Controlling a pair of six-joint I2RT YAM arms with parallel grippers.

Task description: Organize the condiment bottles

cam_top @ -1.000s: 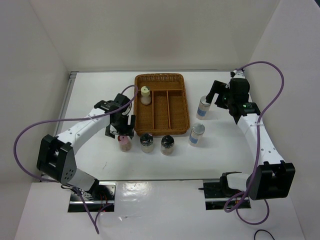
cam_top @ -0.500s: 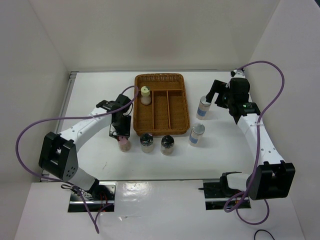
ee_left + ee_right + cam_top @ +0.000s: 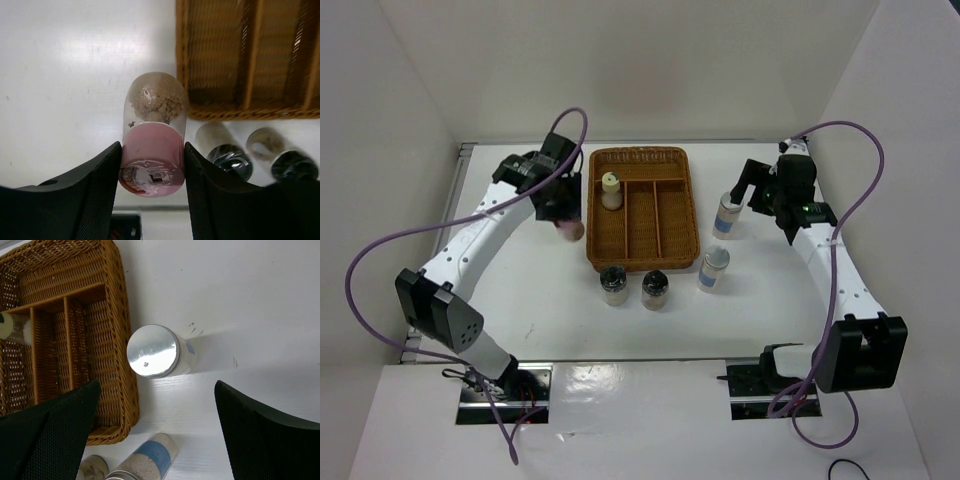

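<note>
My left gripper (image 3: pixel 563 210) is shut on the pink-capped jar (image 3: pixel 152 160), holding it off the table just left of the wicker tray (image 3: pixel 592 215); the jar (image 3: pixel 568 229) hangs below the fingers (image 3: pixel 95 200). A yellow-capped jar (image 3: pixel 610 190) stands in the tray's left compartment. Two black-capped jars (image 3: pixel 613 284) (image 3: pixel 654 289) stand in front of the tray, also seen in the left wrist view (image 3: pixel 225 152) (image 3: pixel 282 155). Two grey-capped blue-label jars (image 3: pixel 726 214) (image 3: pixel 713 268) stand right of the tray. My right gripper (image 3: pixel 157 432) hangs open above the farther one (image 3: pixel 155 352).
White walls enclose the table on the left, back and right. Purple cables loop off both arms. The tray (image 3: pixel 120 315) has three long compartments and sits mid-table, its right wall close to the grey-capped jar.
The left gripper shut on the pink-capped jar in front of the tray, lifted it and carried it back along the tray's left side. The right arm stayed still.
</note>
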